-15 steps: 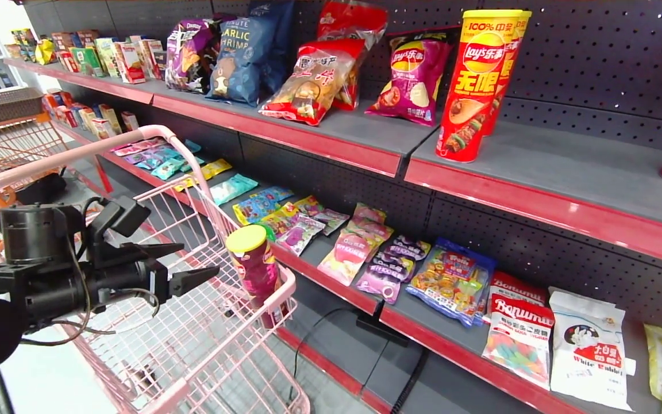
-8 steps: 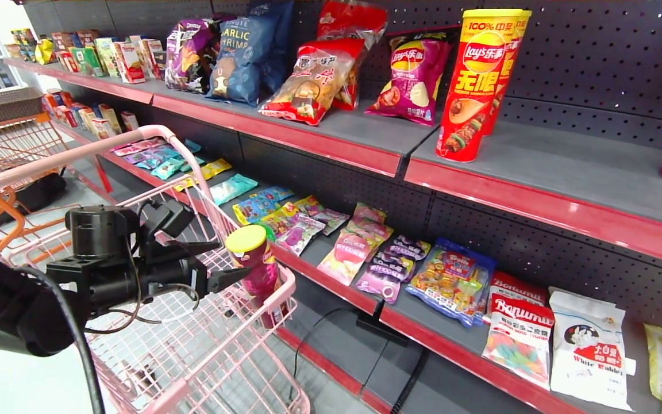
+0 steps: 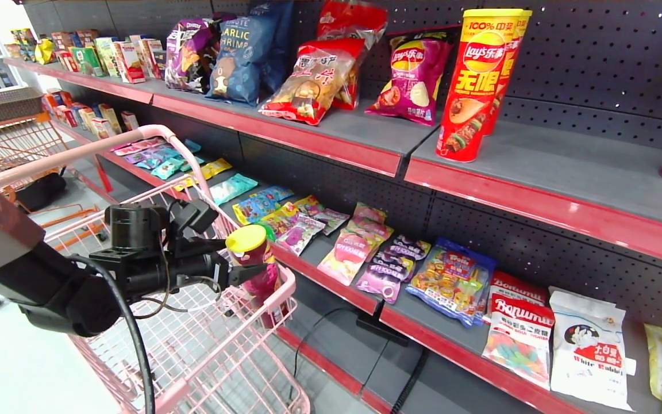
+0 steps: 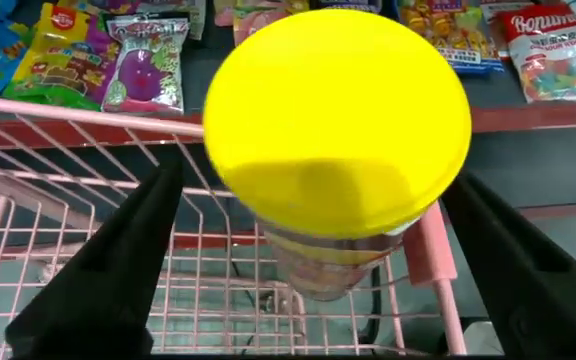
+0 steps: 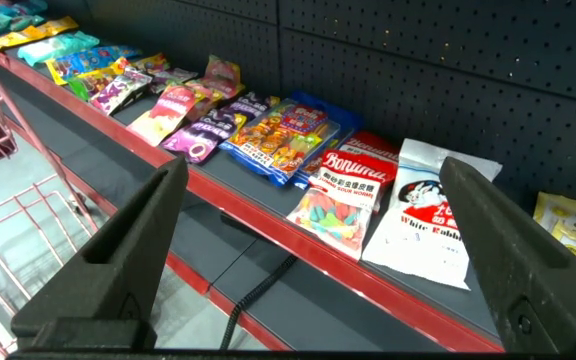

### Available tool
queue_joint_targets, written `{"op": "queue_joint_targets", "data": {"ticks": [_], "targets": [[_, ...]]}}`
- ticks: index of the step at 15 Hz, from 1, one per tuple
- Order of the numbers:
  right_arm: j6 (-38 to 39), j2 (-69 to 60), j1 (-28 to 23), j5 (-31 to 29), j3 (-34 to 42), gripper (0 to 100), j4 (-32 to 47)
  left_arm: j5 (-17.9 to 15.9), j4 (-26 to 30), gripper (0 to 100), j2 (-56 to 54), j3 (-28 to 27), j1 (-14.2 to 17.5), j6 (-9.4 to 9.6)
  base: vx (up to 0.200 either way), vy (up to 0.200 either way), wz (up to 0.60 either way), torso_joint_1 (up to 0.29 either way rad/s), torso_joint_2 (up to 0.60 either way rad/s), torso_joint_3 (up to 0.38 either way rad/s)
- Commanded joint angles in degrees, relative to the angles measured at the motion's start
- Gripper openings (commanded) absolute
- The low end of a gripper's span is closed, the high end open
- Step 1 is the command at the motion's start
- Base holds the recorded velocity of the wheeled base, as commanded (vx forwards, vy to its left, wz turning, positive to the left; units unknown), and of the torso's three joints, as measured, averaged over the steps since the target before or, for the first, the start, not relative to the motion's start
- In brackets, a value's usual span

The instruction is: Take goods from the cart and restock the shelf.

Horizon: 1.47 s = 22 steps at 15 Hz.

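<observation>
My left claw (image 3: 249, 256) straddles the chip can (image 3: 260, 277) in the cart (image 3: 135, 138).
Its fingers stand apart either side of the yellow-lidded can, upright in the pink cart's corner beside the shelf (image 3: 566, 167); my right claw (image 5: 313, 170) gapes over shelved candy bags (image 5: 278, 135).

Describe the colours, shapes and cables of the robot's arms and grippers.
The left arm is matt black with rounded joints; a black cable loops beneath it. A black cylinder tops its wrist. The left gripper and right gripper have black, wedge-shaped fingers.
</observation>
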Motion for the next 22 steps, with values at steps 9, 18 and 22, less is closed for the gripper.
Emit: {"op": "queue_joint_targets", "data": {"ticks": [9, 18, 22], "targets": [[-0.02, -0.02, 0.02, 0.0, 0.1, 100, -0.05, 0.26, -0.62, 0, -0.03, 1.46, 0.4, 0.12, 0.0, 0.0, 0.0, 0.0, 0.0, 0.0], [0.24, -0.02, 0.02, 0.0, 0.01, 100, -0.05, 0.17, 5.36, 0, -36.06, 15.79, 7.08, -4.71, 0.0, 0.0, 0.0, 0.0, 0.0, 0.0], [0.24, -0.02, 0.02, 0.09, 0.01, 100, -0.05, -1.5, 24.52, 0, -60.5, 17.81, 7.52, -8.49, 0.0, 0.0, 0.0, 0.0, 0.0, 0.0]]}}
